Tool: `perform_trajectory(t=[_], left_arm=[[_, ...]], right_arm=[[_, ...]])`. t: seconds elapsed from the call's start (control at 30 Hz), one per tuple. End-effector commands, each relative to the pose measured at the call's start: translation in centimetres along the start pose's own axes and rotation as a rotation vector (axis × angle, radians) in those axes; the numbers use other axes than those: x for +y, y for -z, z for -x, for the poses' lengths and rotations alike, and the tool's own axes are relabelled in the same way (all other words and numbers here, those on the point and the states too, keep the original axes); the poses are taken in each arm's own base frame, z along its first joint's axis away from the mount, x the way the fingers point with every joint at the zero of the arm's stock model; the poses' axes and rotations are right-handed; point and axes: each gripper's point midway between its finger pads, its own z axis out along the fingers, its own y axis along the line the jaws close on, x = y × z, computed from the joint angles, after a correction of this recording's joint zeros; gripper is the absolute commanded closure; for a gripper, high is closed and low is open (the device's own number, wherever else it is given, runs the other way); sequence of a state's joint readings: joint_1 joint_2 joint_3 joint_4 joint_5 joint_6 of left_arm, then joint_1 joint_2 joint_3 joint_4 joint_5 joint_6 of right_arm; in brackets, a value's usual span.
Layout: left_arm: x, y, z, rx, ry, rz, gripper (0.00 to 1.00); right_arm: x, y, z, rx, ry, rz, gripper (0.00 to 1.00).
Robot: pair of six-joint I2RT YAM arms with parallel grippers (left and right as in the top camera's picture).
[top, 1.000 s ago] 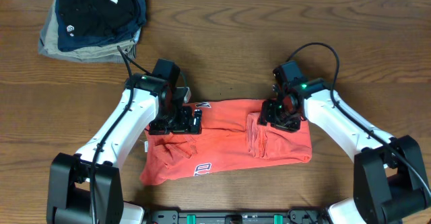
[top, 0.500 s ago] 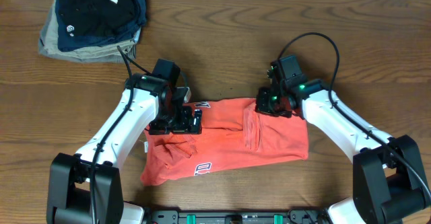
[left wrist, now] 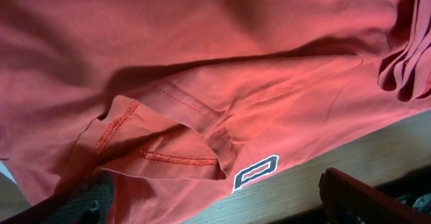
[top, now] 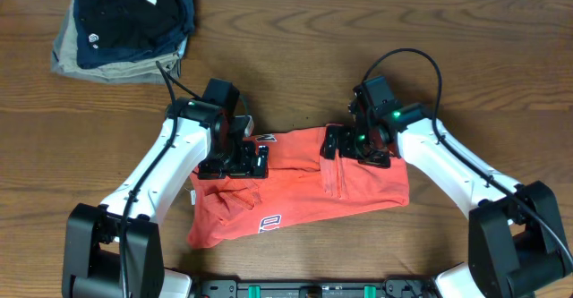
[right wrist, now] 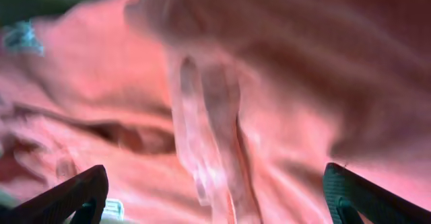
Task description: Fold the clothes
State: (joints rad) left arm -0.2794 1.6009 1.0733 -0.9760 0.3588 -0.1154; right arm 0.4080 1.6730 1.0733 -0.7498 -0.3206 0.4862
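The clothes are a coral-red T-shirt [top: 295, 191] lying crumpled in a wide band on the wooden table. Part of its white-edged lettering [left wrist: 256, 172] shows at the front hem. My left gripper [top: 235, 161] hovers over the shirt's upper left part, open, with only loose folds and a stitched hem [left wrist: 178, 158] under it. My right gripper [top: 345, 146] is over the upper middle-right, just above a bunched vertical fold [right wrist: 209, 136]. Its fingers [right wrist: 357, 197] are spread wide and open, holding nothing. In both wrist views the cloth [right wrist: 283, 69] fills nearly the whole picture.
A stack of folded navy and khaki garments [top: 125, 21] sits at the far left corner. Bare wooden table [top: 313, 56] surrounds the shirt. The table's front edge, with a dark rail [top: 313, 289], lies close below the shirt.
My right gripper slid left along the shirt's upper edge, dragging the right part slightly left, then opened and let go of the cloth. The left arm has not moved.
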Motion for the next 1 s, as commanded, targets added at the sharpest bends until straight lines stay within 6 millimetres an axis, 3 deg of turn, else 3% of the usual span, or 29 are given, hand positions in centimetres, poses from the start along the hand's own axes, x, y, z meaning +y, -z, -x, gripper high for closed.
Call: perform_trajectory(t=[0.0,0.1,0.2,0.27,0.37,0.5,0.63,0.73,0.9,0.93,0.97], left_arm=[[0.4,-0.3,-0.3,0.011,0.000,0.015,0.02],[0.4,-0.3,-0.4,0.011,0.000,0.015,0.02],[0.4,-0.3,-0.4,0.011,0.000,0.014,0.02],[0.4,-0.3,-0.4,0.011,0.000,0.015,0.02],[0.4,-0.3,-0.4,0.011,0.000,0.014,0.02],[0.4,-0.3,-0.4,0.011,0.000,0.014,0.02],[0.4,-0.3,-0.5,0.015,0.001,0.015,0.02],[0.4,-0.3,-0.4,0.014,0.001,0.015,0.02],[0.4,-0.3,-0.4,0.014,0.001,0.015,0.02],[0.4,-0.3,-0.4,0.014,0.001,0.015,0.02],[0.4,-0.3,-0.4,0.014,0.001,0.015,0.02]], right_arm=[[1.7,2.1,0.3,-0.025,0.205,0.042,0.01],[1.3,1.6,-1.3,0.027,0.275,-0.003,0.05],[0.0,0.5,-2.2,0.043,0.309,-0.120,0.19],[-0.6,-0.4,-2.6,0.052,0.314,-0.176,0.23],[-0.2,-1.8,-3.5,0.087,0.313,-0.189,0.31],[-0.1,-3.3,-4.4,0.118,0.305,-0.220,0.34],[-2.1,-4.6,-4.7,0.136,0.252,-0.339,0.34],[-2.5,-5.5,-5.3,0.177,0.243,-0.342,0.39],[-2.2,-5.9,-5.7,0.194,0.245,-0.329,0.69],[-2.2,-5.8,-5.7,0.192,0.237,-0.329,0.76],[-2.2,-5.8,-5.7,0.189,0.224,-0.331,0.89]])
